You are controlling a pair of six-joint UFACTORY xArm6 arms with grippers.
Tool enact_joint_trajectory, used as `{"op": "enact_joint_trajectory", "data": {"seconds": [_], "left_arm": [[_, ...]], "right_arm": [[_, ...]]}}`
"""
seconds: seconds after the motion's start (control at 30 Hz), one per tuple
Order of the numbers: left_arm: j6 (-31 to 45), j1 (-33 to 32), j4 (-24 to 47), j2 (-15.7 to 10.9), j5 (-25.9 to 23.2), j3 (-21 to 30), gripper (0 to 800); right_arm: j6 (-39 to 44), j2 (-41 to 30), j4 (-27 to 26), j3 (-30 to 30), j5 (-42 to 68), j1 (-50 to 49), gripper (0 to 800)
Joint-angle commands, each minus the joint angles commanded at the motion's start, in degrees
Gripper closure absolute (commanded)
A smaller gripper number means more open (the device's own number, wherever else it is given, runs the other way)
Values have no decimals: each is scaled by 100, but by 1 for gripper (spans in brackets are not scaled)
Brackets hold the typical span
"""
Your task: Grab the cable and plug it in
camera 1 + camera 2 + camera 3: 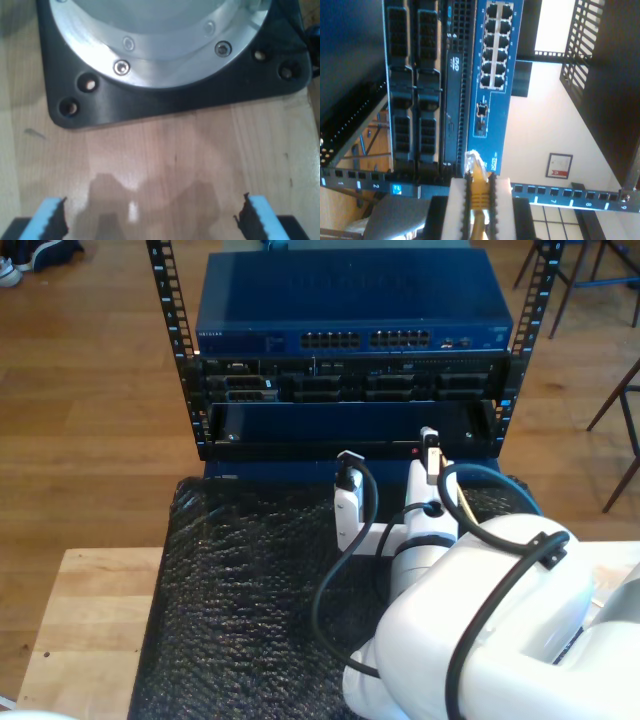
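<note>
The cable (479, 192) is pale yellow, and its clear clip plug (472, 162) sticks out past the fingertips. My second gripper (479, 182) is shut on it, white pads (457, 195) on either side. The plug points at the blue network switch (492, 100), a short way from its face and apart from its block of ports (495, 45). In the exterior view my second gripper (430, 443) is held just in front of the rack, below the switch (350, 300) and its port row (365, 340). My first gripper (150, 212) is open over bare wood, with nothing between its blue pads (47, 217).
A black arm base plate (165, 102) with a silver flange lies just beyond my first gripper. A numbered rack rail (560, 192) crosses near the plug. Black bubble-wrap matting (250, 580) covers the table (80, 620) before the rack (345, 420). Chair legs (620, 420) stand at the exterior view's right.
</note>
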Motion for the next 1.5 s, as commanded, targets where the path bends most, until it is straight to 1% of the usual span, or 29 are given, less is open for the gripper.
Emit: {"op": "enact_joint_trajectory", "data": {"seconds": [0.2,0.37,0.73,0.83,1.03,1.5], "left_arm": [[0,0,0,0,0,0,0],[0,0,-9,0,0,0,0],[0,0,0,0,0,0,0],[0,0,0,0,0,0,0],[0,0,-9,0,0,0,0],[0,0,0,0,0,0,0]], "right_arm": [[0,-26,0,-53,9,44,800],[0,-360,-9,18,9,79,800],[0,-316,-18,53,9,123,800],[9,-308,18,193,9,158,800],[9,-387,308,149,193,149,800],[-9,-404,255,193,158,114,800]]}}
